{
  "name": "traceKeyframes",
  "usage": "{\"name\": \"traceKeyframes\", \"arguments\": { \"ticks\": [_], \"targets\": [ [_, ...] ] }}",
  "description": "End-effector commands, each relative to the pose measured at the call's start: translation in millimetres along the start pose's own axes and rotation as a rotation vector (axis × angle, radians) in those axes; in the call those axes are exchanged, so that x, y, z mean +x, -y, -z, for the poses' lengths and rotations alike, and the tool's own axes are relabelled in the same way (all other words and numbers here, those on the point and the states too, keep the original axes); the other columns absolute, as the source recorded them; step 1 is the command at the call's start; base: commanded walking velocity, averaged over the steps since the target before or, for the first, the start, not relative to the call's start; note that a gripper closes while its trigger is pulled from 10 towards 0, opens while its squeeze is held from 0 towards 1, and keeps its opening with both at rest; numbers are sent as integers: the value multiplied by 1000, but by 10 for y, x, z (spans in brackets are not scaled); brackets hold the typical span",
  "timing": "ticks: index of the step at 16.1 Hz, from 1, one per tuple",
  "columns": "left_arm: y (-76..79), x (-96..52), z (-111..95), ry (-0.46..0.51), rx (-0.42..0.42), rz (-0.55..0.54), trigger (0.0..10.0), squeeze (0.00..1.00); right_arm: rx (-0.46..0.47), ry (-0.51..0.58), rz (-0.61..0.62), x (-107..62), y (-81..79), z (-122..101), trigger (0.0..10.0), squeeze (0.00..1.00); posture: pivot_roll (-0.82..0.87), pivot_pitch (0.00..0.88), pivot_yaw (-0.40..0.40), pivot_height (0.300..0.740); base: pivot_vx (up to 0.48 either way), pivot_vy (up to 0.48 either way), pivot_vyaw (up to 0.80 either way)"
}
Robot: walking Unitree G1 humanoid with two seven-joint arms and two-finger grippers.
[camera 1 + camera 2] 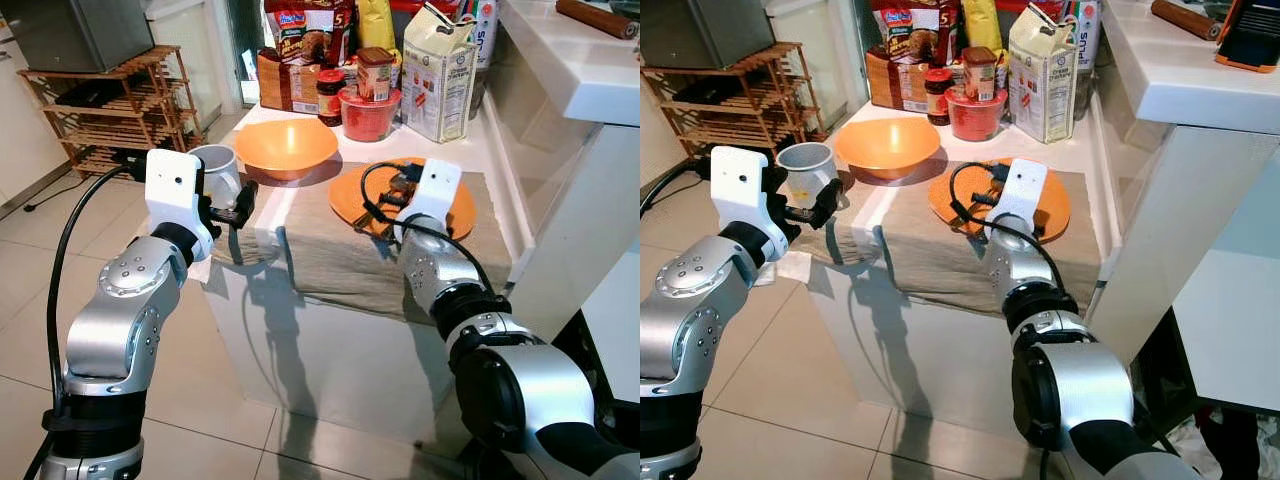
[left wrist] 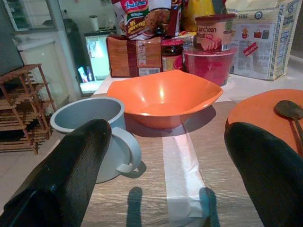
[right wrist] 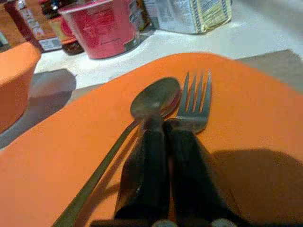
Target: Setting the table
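The thin, stiff, slippery fork (image 3: 194, 106) is clamped at the neck by the closed right hand (image 3: 165, 125), while the left hand (image 2: 165, 179) is held open.

My right gripper's fingers (image 3: 163, 156) cover the fork (image 3: 195, 101) handle, so can't tell if anything's pinched. Noodle packet (image 2: 149, 16) is cut off up top, and my left gripper's fingers (image 2: 78, 161) hide part of the mug (image 2: 94, 127)
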State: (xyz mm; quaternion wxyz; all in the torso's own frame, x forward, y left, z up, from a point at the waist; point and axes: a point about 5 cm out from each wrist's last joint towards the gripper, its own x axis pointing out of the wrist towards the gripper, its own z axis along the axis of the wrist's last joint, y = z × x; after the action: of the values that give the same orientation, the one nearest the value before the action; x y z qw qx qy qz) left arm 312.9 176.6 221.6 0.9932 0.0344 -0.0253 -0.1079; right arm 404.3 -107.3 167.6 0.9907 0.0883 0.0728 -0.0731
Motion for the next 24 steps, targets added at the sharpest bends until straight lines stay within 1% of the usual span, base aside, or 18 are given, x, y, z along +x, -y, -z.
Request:
{"name": "traceKeyframes", "arguments": {
  "ticks": [1, 2, 3, 5, 7, 8, 9, 10, 11, 12, 13, 14, 15, 16, 17, 19, 24],
  "targets": [
    [-16, 1, -52, 18, 12, -6, 10000, 0, -8, 31, 16, 8, -24, -102, 10000, 0, 3, 0, 50, 740, 0, 0, 0],
    [-17, 5, -54, 19, 11, -5, 10000, 0, 3, 32, 20, 9, -18, -109, 10000, 0, 2, 0, 50, 740, 0, 0, 0],
    [-17, 6, -55, 20, 12, -6, 10000, 0, 13, 28, 19, 10, -18, -107, 10000, 1000, 2, 0, 50, 740, 0, 0, 0],
    [-13, 5, -53, 19, 11, -5, 10000, 0, 24, 9, 29, 9, -30, -97, 10000, 1000, 2, 0, 50, 740, 0, 0, 0],
    [-8, 8, -49, 18, 11, -3, 10000, 0, 31, -1, 26, 11, -77, -131, 10000, 1000, -8, 0, 49, 740, 0, 0, 0],
    [2, 15, -52, 21, 8, -1, 10000, 0, 27, 19, 14, 20, -117, -222, 10000, 1000, -9, 0, 45, 740, 0, 0, 0],
    [10, 20, -54, 23, 6, 0, 10000, 0, 10, 59, 12, 33, -113, -331, 10000, 1000, -10, 0, 44, 740, 0, 0, 0],
    [17, 21, -54, 25, 4, -1, 10000, 0, 6, 83, 12, 44, -90, -395, 10000, 1000, -10, 0, 42, 740, 0, 0, 0],
    [17, 20, -52, 26, 3, -2, 10000, 0, 21, 90, 13, 48, -71, -413, 10000, 1000, -9, 0, 41, 740, 0, 0, 0],
    [12, 17, -48, 24, 3, -4, 10000, 0, 25, 84, 12, 49, -67, -404, 10000, 1000, -9, 0, 42, 740, 0, 0, 0],
    [13, 17, -51, 25, 2, -4, 10000, 0, 36, 53, 63, 53, -16, -346, 10000, 1000, -8, 0, 42, 740, 0, 0, 0],
    [15, 17, -53, 25, 2, -4, 10000, 0, 44, 27, 53, 53, -15, -296, 10000, 1000, -7, 0, 43, 740, 0, 0, 0],
    [14, 18, -55, 24, 2, -4, 10000, 0, 19, 17, 39, 53, -23, -267, 10000, 1000, -6, 0, 44, 740, 0, 0, 0],
    [11, 18, -54, 24, 2, -4, 10000, 0, -40, -32, 18, 51, -51, -203, 10000, 1000, -7, 0, 44, 740, 0, 0, 0],
    [13, 19, -53, 24, 2, -4, 10000, 0, -73, -60, 0, 48, -66, -159, 10000, 0, -7, 0, 43, 740, 0, 0, 0],
    [18, 16, -56, 25, 1, -6, 10000, 0, -96, -81, -7, 46, -53, -105, 10000, 0, -3, 0, 40, 740, 0, 0, 0],
    [-19, -20, -61, 22, 7, -16, 10000, 0, -71, -124, 18, 40, -14, -25, 10000, 0, 14, 0, 41, 740, 0, 0, 0]
  ]
}}
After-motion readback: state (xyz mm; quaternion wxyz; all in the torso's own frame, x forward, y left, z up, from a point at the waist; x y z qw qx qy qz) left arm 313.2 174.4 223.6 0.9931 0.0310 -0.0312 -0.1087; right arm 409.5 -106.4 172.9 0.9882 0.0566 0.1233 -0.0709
